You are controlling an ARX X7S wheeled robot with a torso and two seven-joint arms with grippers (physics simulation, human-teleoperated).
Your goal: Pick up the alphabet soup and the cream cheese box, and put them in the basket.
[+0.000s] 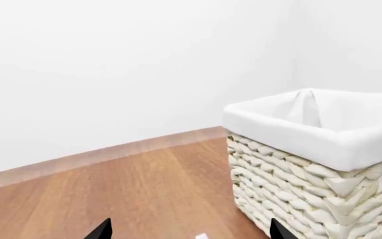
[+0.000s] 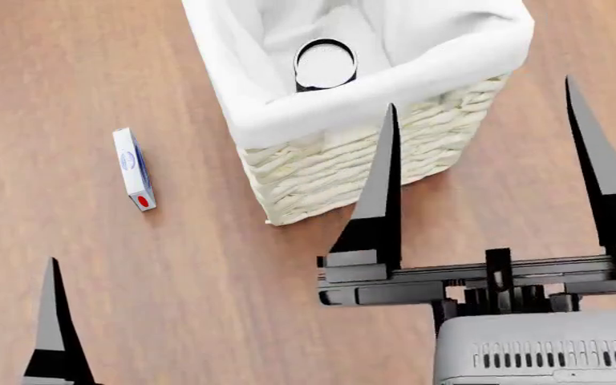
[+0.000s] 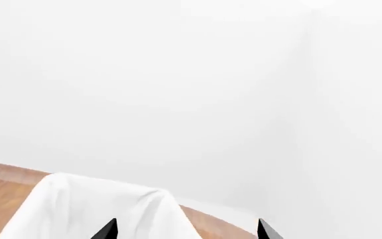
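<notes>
The basket (image 2: 372,152) stands at the top middle of the head view, and the left wrist view shows it too (image 1: 310,189). The alphabet soup (image 2: 324,64) stands upright inside it, only its white top and black rim showing. The cream cheese box (image 2: 134,168) lies flat on the wood to the basket's left. My right gripper (image 2: 480,95) hangs open over the basket's near right side with nothing between its fingers; the right wrist view (image 3: 186,230) shows the cloth lining, wooden floor and white walls. My left gripper (image 1: 189,231) is open and empty, with one finger (image 2: 57,329) near the box.
The wooden floor (image 2: 180,281) spreads all round the basket. White walls (image 1: 111,74) meet it behind the basket. A small white corner (image 1: 202,236) shows at the left wrist view's edge between the fingertips.
</notes>
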